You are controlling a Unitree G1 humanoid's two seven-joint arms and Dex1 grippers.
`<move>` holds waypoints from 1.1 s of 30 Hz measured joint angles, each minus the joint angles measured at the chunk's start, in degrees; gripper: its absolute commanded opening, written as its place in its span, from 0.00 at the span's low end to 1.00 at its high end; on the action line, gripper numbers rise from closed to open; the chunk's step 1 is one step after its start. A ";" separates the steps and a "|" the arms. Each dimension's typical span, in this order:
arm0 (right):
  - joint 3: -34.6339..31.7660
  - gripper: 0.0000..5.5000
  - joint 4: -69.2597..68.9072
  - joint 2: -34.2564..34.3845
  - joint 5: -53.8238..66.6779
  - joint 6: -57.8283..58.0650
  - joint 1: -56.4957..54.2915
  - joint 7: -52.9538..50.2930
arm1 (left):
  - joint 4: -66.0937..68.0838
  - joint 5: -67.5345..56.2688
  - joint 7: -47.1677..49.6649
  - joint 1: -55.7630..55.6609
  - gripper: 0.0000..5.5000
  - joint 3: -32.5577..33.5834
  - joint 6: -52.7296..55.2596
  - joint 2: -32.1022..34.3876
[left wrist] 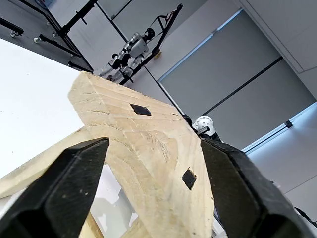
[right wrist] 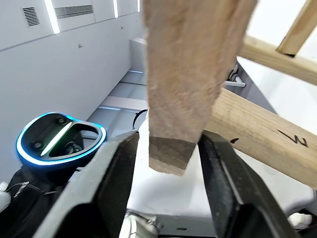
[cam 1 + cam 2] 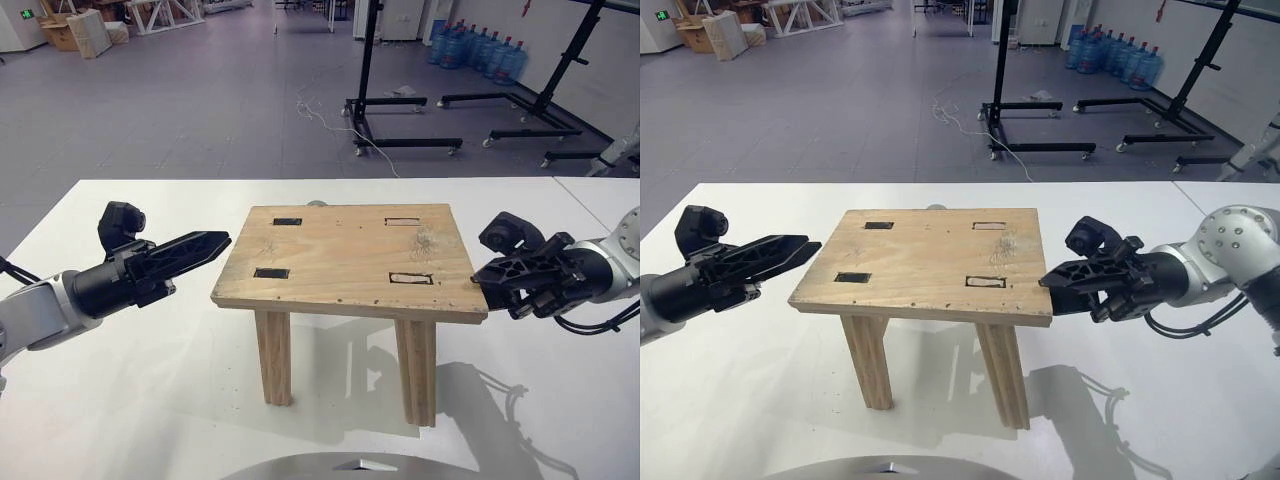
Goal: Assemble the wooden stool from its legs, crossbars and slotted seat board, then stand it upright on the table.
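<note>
The left gripper's (image 3: 222,240) 2 black fingers (image 1: 74,188) are standing spread apart, holding nothing. Their tips are pointing at the left edge of the stool's seat (image 3: 345,250) and hanging just beside it; whether they are touching the wood cannot be told. The left arm is reaching in low over the left side of the white worktop (image 3: 150,400).

The right gripper's (image 3: 478,277) 2 fingers (image 2: 116,173) are also spread, sitting on either side of the seat's front right corner. In the right wrist view a gap is showing between one finger and the wood, so they are not pinching it. The right arm is coming in from the right side of the worktop.

The stool (image 3: 340,300) is standing upright near the middle of the worktop, already put together. Its pale seat is lying flat on top, with 4 rectangular slots (image 3: 271,272) near the corners. 2 front legs, one on the left (image 3: 273,355) and one on the right (image 3: 417,370), are standing on the worktop.

Beyond the worktop, a grey floor (image 3: 200,100) is stretching back. Black wheeled stands (image 3: 400,100) are standing on it, and blue water bottles (image 3: 480,50) are lined up against the far wall.
</note>
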 measured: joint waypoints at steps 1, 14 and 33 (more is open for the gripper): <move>-0.71 0.51 0.96 0.81 -0.37 0.00 0.02 -1.10 | -0.20 0.01 0.08 0.20 0.73 0.01 0.15 0.00; -23.31 0.66 3.55 5.82 -16.50 -3.80 11.37 -2.86 | -7.47 13.57 -4.82 5.37 0.97 5.97 -3.08 -4.89; -54.02 0.66 -36.43 22.83 -21.04 -20.97 59.43 -11.28 | -29.78 24.95 -17.76 35.93 0.97 7.31 -3.26 -15.66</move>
